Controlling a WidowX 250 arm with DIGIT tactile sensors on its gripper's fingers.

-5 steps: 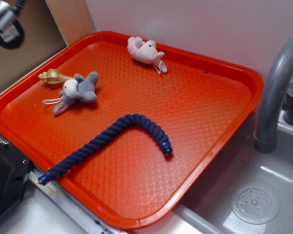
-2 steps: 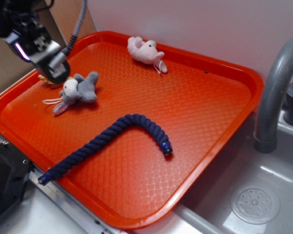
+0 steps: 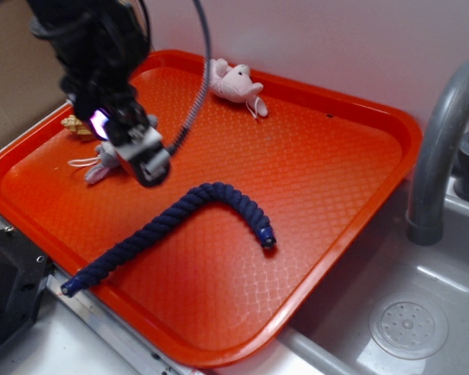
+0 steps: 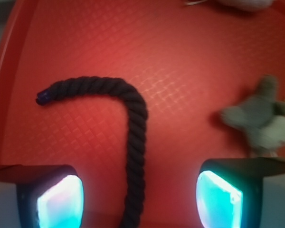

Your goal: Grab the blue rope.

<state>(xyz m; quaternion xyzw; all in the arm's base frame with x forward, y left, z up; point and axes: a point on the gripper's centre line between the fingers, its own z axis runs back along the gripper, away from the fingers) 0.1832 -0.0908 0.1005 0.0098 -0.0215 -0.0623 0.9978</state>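
Approach step, nothing grasped yet. To do it well: bring the gripper (image 4: 140, 199) straight down over the long straight run of the blue rope (image 3: 172, 223), jaws straddling it crosswise, then close; avoid the bend and the capped ends, which could slip out. Gripper is wide open and empty, both pads (image 4: 59, 202) apart with the rope passing between them in the wrist view. In the exterior view the gripper (image 3: 144, 160) hovers above the orange tray (image 3: 336, 156), just up-left of the rope's bend, not touching. Rope lies curved on the tray, one end overhanging the near rim. Grey plush toy (image 4: 259, 118) sits near the right pad, so keep clear of it.
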